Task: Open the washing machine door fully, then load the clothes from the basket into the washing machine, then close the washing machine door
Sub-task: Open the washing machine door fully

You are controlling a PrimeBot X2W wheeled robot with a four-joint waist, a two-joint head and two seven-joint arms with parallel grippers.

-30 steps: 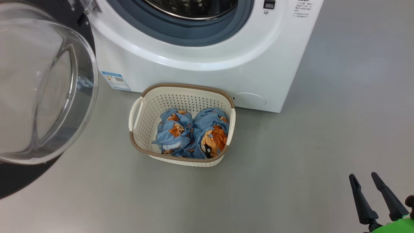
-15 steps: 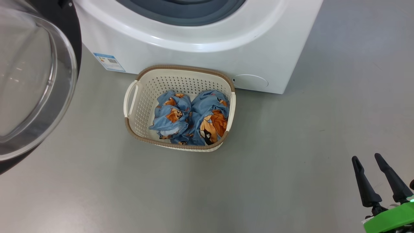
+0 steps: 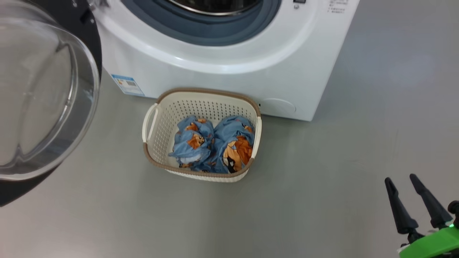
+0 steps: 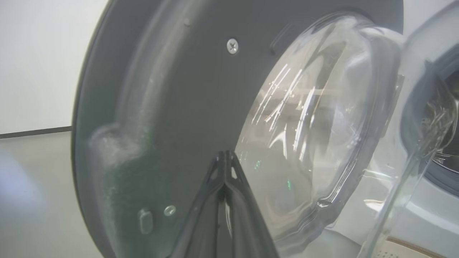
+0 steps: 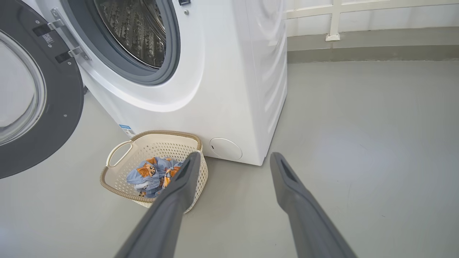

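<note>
Grey floor (image 3: 322, 186), pale wall beyond in the left wrist view.

Left gripper (image 4: 225, 154): fingers pressed together, nothing between them. The tips point at the dark inner face of the door (image 4: 172, 89) and are close to it; contact cannot be told.

Right gripper (image 3: 400, 178): fingers spread, empty, at the lower right of the head view, well apart from the basket (image 3: 208, 92).

Last second: the head camera dipped, then rose again. The whole picture shifted; the things did not. Neither gripper changed its set.

The door's glass sits at the far left throughout, swung wide off the washer (image 3: 222, 82), with the drum (image 5: 132, 28) mouth clear. The basket is on the floor just before the washer's front, and the clothes (image 3: 215, 143) lie inside it as two bundles, undisturbed.

Judgement: opening looks done or nearly so, and loading has not begun. The spread right gripper seems the likelier one to go for the clothes.
</note>
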